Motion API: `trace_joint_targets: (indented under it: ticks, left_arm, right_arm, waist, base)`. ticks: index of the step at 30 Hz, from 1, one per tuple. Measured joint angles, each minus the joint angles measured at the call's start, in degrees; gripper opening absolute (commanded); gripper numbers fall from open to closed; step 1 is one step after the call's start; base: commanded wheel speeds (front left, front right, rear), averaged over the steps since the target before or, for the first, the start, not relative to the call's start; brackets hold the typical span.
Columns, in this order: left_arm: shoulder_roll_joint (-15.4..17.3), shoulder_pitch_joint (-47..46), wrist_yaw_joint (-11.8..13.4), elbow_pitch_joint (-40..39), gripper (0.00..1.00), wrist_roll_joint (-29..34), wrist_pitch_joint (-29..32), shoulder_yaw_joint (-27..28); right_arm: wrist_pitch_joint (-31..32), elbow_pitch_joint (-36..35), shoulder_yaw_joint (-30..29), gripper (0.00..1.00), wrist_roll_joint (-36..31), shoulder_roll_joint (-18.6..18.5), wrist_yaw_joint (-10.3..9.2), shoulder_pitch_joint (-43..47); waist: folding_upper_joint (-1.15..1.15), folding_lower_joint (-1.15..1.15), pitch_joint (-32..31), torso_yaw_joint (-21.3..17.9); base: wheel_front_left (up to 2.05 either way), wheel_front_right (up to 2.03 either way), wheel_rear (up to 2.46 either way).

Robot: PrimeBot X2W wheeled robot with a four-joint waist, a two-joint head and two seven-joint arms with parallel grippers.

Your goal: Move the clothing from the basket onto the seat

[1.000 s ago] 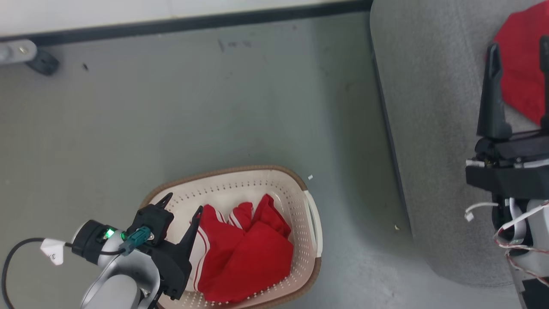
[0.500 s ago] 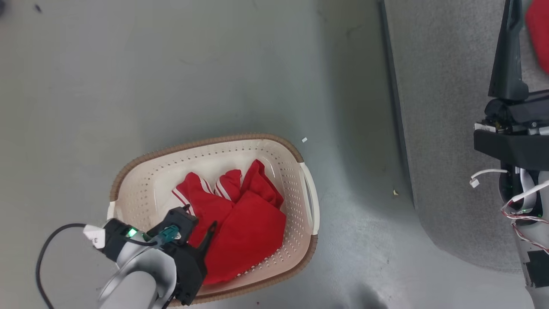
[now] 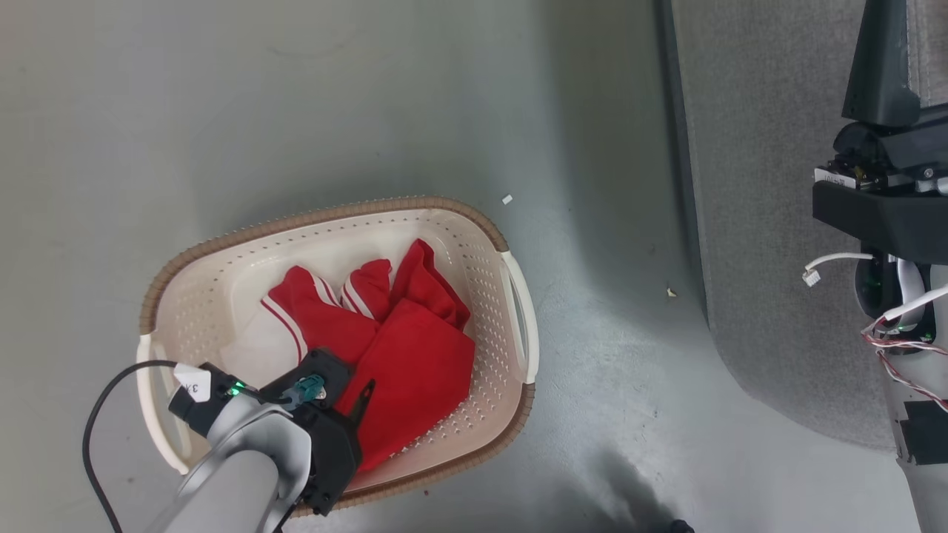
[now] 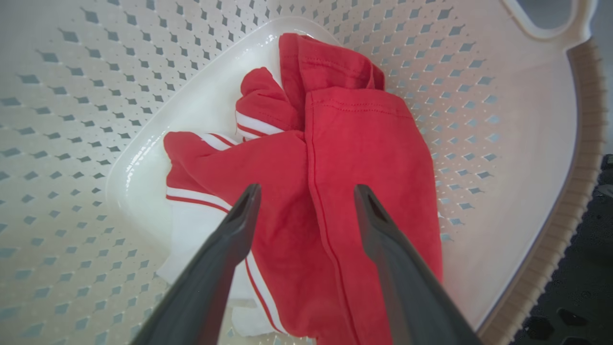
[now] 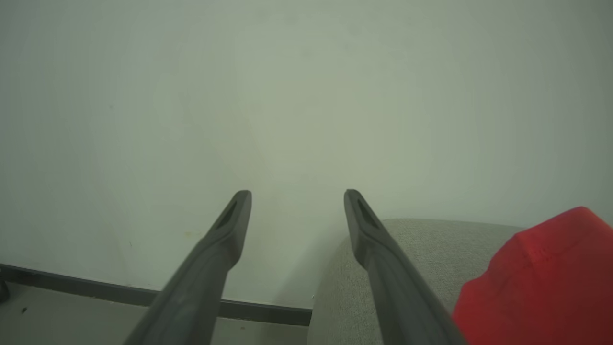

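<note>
A: Where is the load?
B: The clothing [image 3: 415,348] lies in the basket [image 3: 333,212], a little right of centre. Red fabric, crumpled folds, white stripes on the left folds. There is a white patch beside the stripes; fabric or basket bottom, cannot tell.

A: And the basket itself?
B: Upright on the grey floor [image 3: 296,96], apart from the seat [image 3: 755,222], with a strip of floor between them. One white handle [image 3: 521,318] faces the seat.

A: Left gripper?
B: The left gripper [image 4: 307,190] is down inside the basket, over the pile. Jaws are spread wide, nothing pinched between them. In the wrist view both fingertips sit over red fabric, one on each side of a long seam. Contact with the cloth: cannot tell.

A: Right side?
B: The right gripper [image 5: 298,194] is up over the seat, at the upper right of the head view. Jaws wide apart, empty. The fingers point toward a pale wall [image 5: 287,96] with a dark baseboard [image 5: 119,293] at its foot.

A: Anything on the seat?
B: One red piece [image 5: 546,282] rests on the grey cushion, just beside the right-hand finger in the right wrist view. Touching or not, cannot tell.

A: Loose items?
B: A small white scrap [image 3: 507,199] on the floor, just beyond the basket rim on the far side.
</note>
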Motion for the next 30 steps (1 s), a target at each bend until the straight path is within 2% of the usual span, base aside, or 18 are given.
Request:
trace_joint_targets:
  ticks: [30]
  left_arm:
    - [-0.34,-6.95,-0.08,11.93,1.00,0.03,-1.05,-1.35]
  right_arm:
    - [-0.01,-0.78,0.86,1.00,-0.85,1.90,0.58,-2.94]
  waist:
    - [-0.01,-0.01,8.13,-4.68]
  base:
    - [0.00,0.00,0.00]
